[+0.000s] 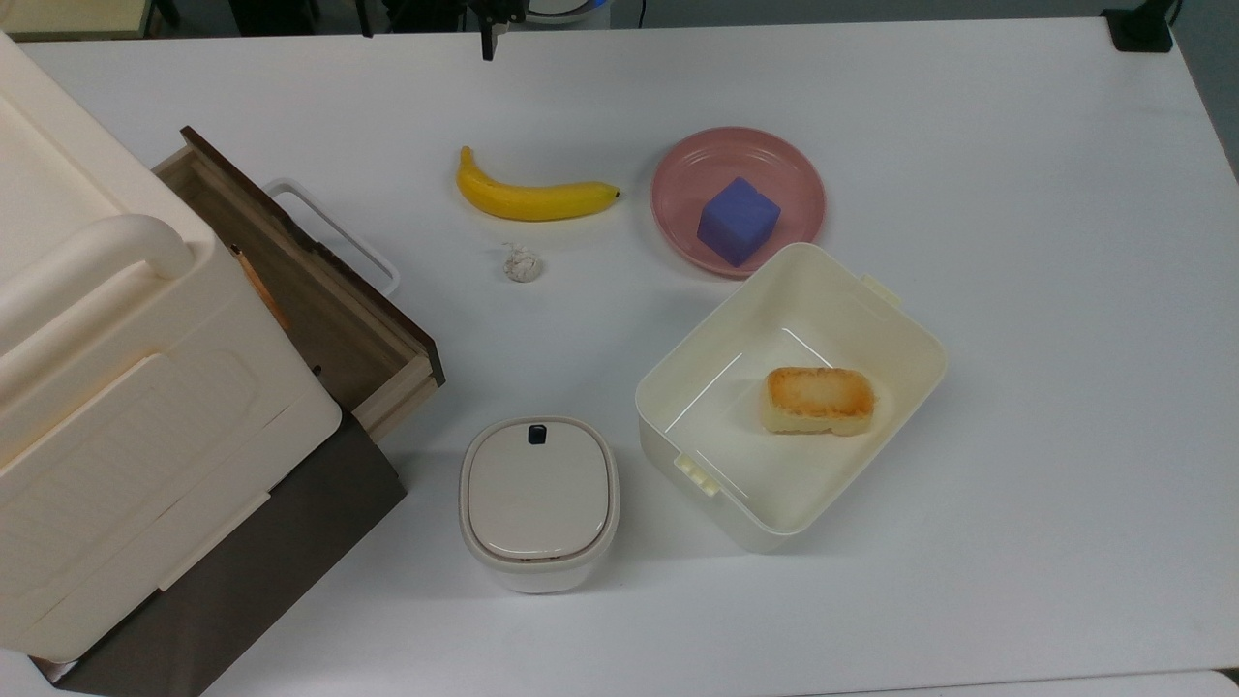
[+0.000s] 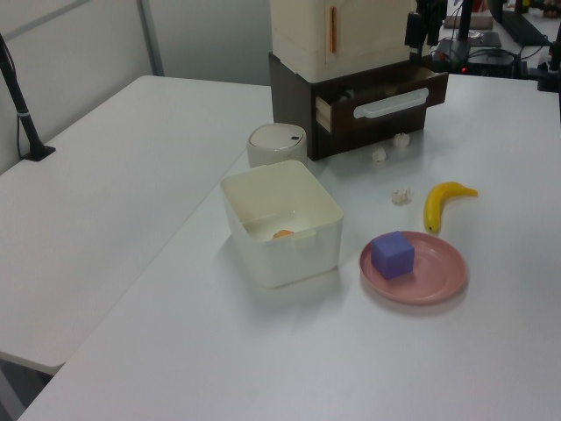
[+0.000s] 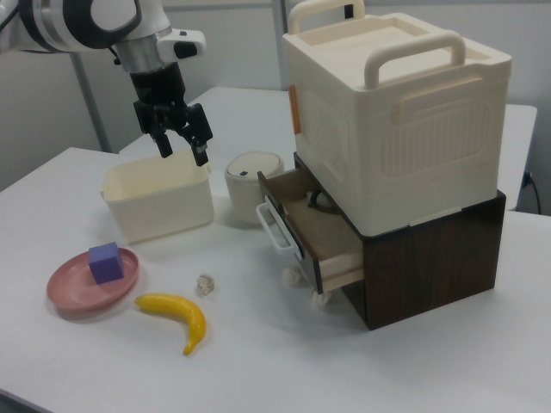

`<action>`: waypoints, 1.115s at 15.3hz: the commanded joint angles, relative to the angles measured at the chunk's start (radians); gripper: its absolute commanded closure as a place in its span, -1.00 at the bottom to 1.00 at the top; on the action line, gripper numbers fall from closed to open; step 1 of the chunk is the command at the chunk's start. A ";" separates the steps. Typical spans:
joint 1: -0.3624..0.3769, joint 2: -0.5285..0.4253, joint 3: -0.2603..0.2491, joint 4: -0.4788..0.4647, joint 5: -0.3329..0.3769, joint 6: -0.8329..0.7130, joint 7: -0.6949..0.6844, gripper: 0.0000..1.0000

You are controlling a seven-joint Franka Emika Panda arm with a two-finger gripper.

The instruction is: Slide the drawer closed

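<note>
Under cream box (image 3: 396, 112): drawer (image 3: 306, 225) open.

A broad white tabletop (image 1: 1016, 503) filled the room's middle under even, soft light. In the left view, a second white table (image 2: 96, 184) adjoined it, with a pale wall (image 2: 210, 35) and a grey upright post (image 2: 151, 37) behind.

Yellow banana (image 1: 530, 196); pink plate (image 1: 678, 174); purple cube (image 1: 738, 221); dark-brown-fronted drawer (image 3: 308, 225).
</note>
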 commanded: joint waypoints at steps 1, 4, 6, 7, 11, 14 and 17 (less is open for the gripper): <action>0.002 -0.029 0.005 -0.046 0.020 0.035 0.002 -1.00; 0.003 -0.029 0.005 -0.046 0.022 0.027 -0.004 -1.00; 0.003 -0.031 0.005 -0.046 0.022 0.029 -0.007 -1.00; 0.003 -0.029 0.005 -0.045 0.022 0.030 -0.007 -1.00; 0.001 -0.029 0.005 -0.045 0.022 0.026 -0.007 -1.00; 0.003 -0.029 0.005 -0.045 0.022 0.018 0.005 -1.00; 0.004 -0.029 0.006 -0.045 0.020 -0.025 -0.007 -1.00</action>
